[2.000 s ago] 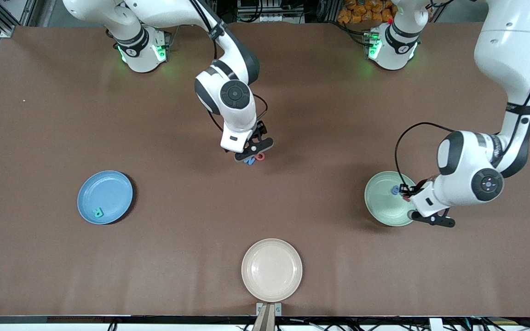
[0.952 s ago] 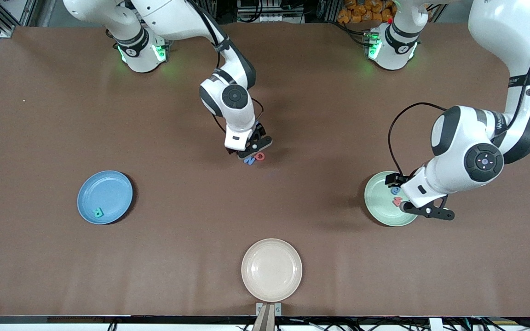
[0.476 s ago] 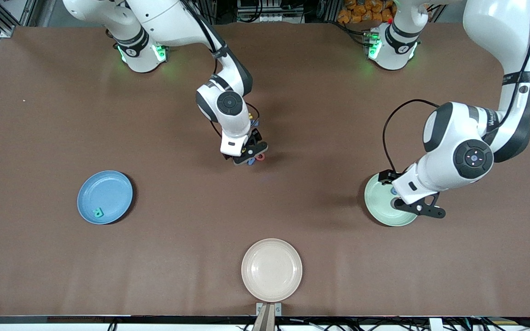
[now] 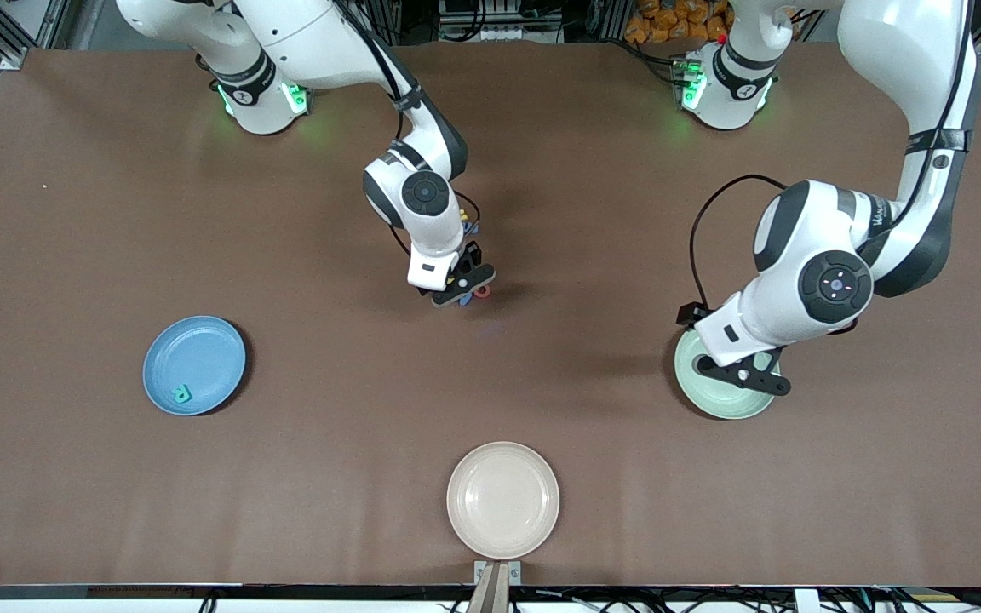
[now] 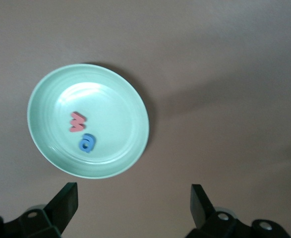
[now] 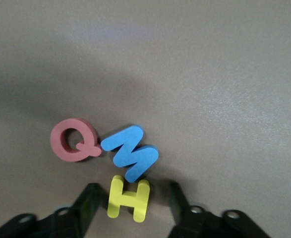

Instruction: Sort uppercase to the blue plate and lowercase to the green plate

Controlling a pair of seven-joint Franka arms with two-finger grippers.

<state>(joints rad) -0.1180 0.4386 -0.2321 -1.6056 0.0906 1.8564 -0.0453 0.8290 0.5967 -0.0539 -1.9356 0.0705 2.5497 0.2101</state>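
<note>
**Right wrist view: end effector astride the yellow H**

Right wrist view shows the right end effector (image 6: pixel 130 198) low over the brown surface (image 6: pixel 224 74), with one finger on each side of the yellow H (image 6: pixel 129 199). We see small gaps between the fingers and the letter, so we judge it is closing but does not pinch yet. The blue M (image 6: pixel 131 151) touches the top of the H, and the red Q (image 6: pixel 74 140) lies just beside the M. All three are flat foam pieces with rounded edges and a matte face. We expect them to be very light, soft and a little springy, not fragile; a squeeze across the two outer bars of the H should hold it, though the neighbouring M may be pushed along.

From the front camera, this group lies near the middle of the surface, and the teal R (image 4: pixel 181 393) already rests in the blue plate (image 4: pixel 201 345). The left end effector (image 5: pixel 134 198) hangs spread wide and empty over the edge of the green plate (image 5: pixel 46 94), a smooth glossy dish holding the red w (image 5: pixel 77 121) and the blue a (image 5: pixel 87 143). A cream plate (image 4: pixel 473 477) stands nearest the front camera
</note>
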